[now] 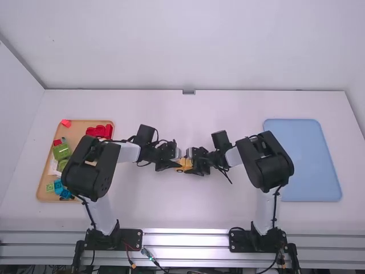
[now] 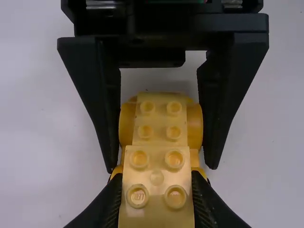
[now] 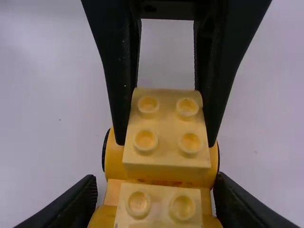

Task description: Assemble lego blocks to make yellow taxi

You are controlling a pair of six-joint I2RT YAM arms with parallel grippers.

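Observation:
In the high view my left gripper (image 1: 174, 162) and my right gripper (image 1: 195, 165) meet at the yellow car body (image 1: 184, 165), mid-table. The left wrist view has my left gripper (image 2: 157, 194) shut on a pale yellow studded block (image 2: 156, 178) at the near end of the body. Farther off, a second studded block (image 2: 160, 118) sits on the body between the right gripper's fingers. From the right wrist, my right gripper (image 3: 159, 194) is shut on the yellow car body (image 3: 113, 161). Whether the held block is fully seated I cannot tell.
An orange-brown tray (image 1: 43, 184) at the left holds red (image 1: 100, 131), green (image 1: 61, 151) and blue (image 1: 59, 186) pieces, partly behind the left arm. A light blue tray (image 1: 311, 162) lies at the right, beside the right arm.

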